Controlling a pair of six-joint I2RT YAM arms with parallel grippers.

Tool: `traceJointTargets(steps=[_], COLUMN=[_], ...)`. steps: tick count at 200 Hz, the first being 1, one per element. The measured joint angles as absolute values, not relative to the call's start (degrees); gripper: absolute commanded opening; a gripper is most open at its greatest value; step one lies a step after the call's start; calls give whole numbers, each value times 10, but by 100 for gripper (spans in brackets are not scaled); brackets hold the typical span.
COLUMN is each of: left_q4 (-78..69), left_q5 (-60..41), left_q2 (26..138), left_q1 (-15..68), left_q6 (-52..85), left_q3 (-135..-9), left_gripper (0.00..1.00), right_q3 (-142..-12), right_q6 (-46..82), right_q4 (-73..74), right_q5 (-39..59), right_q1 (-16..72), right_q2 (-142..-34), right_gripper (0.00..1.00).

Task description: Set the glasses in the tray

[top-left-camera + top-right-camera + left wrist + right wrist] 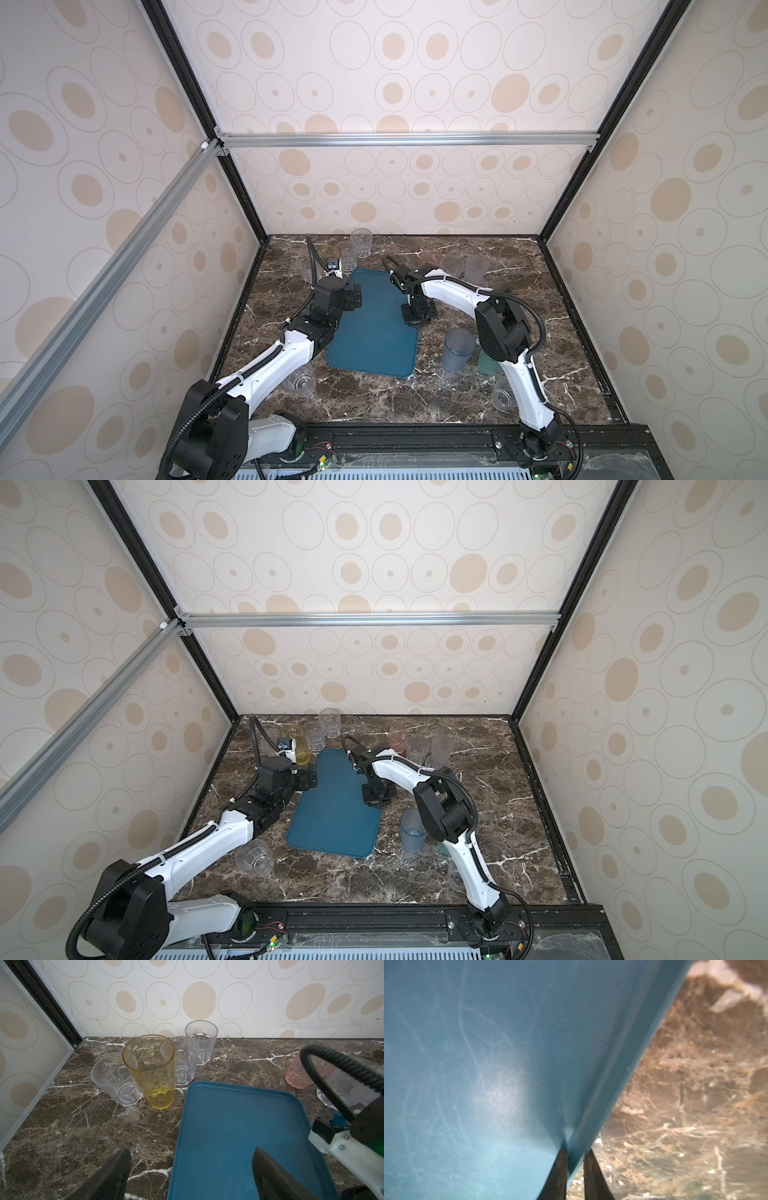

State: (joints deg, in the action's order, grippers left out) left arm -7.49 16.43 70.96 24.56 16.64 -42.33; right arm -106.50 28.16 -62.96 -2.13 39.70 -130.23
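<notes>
The teal-blue tray (374, 332) (332, 825) lies flat on the marble with no glass in it. My right gripper (576, 1151) (417, 322) points down at the tray's right rim (591, 1105) and is shut on it, one finger on each side. My left gripper (191, 1151) (353, 297) hangs open over the tray's far left edge, holding nothing. A yellow glass (151, 1072) and three clear glasses (116, 1080) stand beyond it at the back left. A frosted blue glass (457, 349) and a teal-green one (486, 363) stand right of the tray.
A pink glass (297, 1076), a clear one and a pale grey one (476, 268) stand at the back right, behind my right arm. Clear glasses sit near the front by my left arm (301, 380) and my right arm (500, 395). Walls close in on three sides.
</notes>
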Motion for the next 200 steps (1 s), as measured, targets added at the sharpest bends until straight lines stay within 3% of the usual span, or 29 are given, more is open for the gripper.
traceJointTargets(steps=[69, 107, 147, 168, 200], left_q4=[-71, -44, 1, 0, -23], left_q5=[164, 167, 179, 166, 111], left_q2=[709, 714, 722, 715, 688], left_q1=[246, 246, 246, 246, 246], left_q6=[167, 167, 154, 147, 161], left_q3=[-423, -441, -499, -509, -505], left_gripper=[91, 91, 91, 87, 70], right_q3=[-1101, -1141, -1161, -1161, -1151], right_q6=[220, 207, 212, 216, 215], right_q4=[-680, -698, -707, -711, -728], right_q5=[-48, -42, -24, -26, -27], right_q1=[385, 385, 385, 382, 359], right_q2=[-1319, -1319, -1270, -1208, -1108], right_gripper=[20, 38, 42, 43, 45])
